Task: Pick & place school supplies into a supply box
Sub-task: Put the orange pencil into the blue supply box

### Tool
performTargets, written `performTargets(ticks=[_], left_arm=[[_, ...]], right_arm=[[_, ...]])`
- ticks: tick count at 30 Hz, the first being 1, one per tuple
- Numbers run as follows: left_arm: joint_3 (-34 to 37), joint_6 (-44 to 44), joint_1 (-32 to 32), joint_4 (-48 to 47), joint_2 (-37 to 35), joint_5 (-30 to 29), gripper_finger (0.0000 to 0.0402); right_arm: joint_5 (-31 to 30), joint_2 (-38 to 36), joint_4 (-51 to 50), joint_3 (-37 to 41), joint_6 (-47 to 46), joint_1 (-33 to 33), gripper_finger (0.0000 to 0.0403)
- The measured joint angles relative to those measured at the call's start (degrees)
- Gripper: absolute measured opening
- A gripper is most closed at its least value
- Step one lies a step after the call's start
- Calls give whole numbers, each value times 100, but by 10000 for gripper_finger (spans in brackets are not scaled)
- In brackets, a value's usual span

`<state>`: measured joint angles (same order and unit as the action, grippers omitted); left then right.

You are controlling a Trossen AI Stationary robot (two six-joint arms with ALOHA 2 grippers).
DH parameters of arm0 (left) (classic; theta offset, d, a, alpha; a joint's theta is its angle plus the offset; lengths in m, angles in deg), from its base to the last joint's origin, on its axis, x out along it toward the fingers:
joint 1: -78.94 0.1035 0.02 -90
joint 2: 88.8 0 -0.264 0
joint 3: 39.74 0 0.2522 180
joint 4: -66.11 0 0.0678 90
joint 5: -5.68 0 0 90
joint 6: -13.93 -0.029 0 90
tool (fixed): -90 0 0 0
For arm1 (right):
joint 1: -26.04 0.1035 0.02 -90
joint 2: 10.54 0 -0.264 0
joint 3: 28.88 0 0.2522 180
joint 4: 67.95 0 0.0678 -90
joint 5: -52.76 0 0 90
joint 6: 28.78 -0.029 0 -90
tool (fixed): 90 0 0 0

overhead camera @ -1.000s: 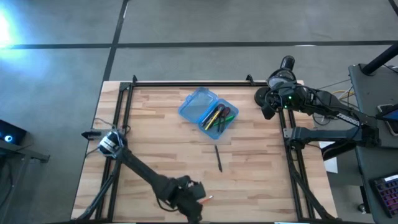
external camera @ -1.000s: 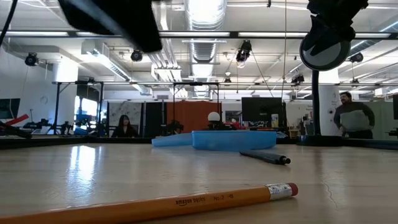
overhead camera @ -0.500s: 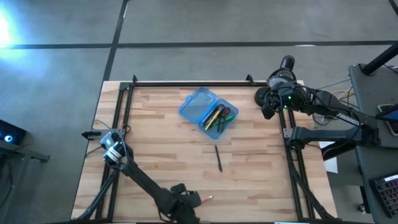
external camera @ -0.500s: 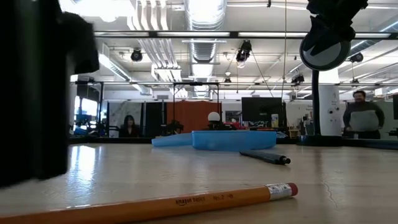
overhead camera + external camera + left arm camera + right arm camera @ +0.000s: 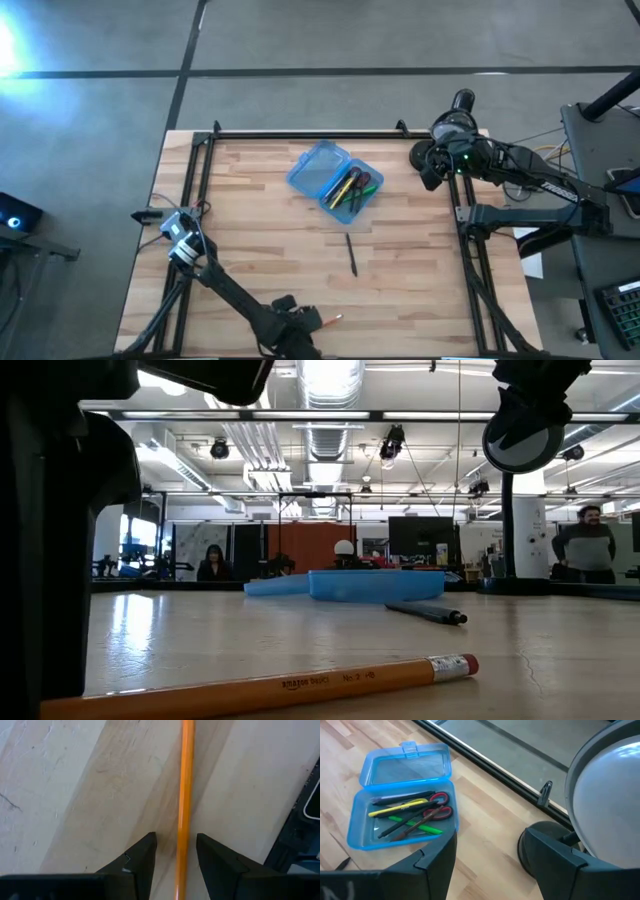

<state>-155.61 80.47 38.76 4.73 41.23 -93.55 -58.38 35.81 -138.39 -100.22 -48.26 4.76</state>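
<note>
Left gripper (image 5: 176, 851) fingers narrowly apart, straddling orange pencil (image 5: 185, 805); right gripper (image 5: 487, 852) partly open.

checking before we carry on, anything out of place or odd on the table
Nothing damaged or spilled. Two supplies lie outside the open supply box: a dark pen mid-table, and an orange pencil between the open left gripper fingers.

Lower centre of the low view: an orange pencil (image 5: 260, 688) with dark printed lettering, a silver ferrule and a pink eraser, lying on the pale wood-grain table (image 5: 300, 630). In the left half of the right wrist view, the translucent blue supply box (image 5: 405, 795) holds a yellow pen (image 5: 400, 809), a green pen (image 5: 417, 825) and red-handled scissors (image 5: 437, 805) among dark ones. Near the centre of the high view, a black pen (image 5: 351, 253) lies on light planks striped in tan.
</note>
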Motion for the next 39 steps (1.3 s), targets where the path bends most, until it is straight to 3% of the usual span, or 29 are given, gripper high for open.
performTargets(ticks=[4, 11, 21, 31, 39], left_arm=[[64, -79, 15, -103, 16, 214, 105], [96, -410, 134, -200, 18, 325, 14], [104, -206, 469, -647, -84, 526, 3], [166, -85, 1006, -1324, -468, -1124, 3], [251, -22, 1548, -1332, -821, -1920, 3]], right_arm=[[0, 0, 2, 2, 0, 0, 224], [-2, 0, 2, 6, 2, 0, 224], [-111, -2, 2, 17, 0, 0, 224], [-146, -2, 2, 17, 10, 0, 224], [-140, -11, -7, 17, 67, 0, 224]])
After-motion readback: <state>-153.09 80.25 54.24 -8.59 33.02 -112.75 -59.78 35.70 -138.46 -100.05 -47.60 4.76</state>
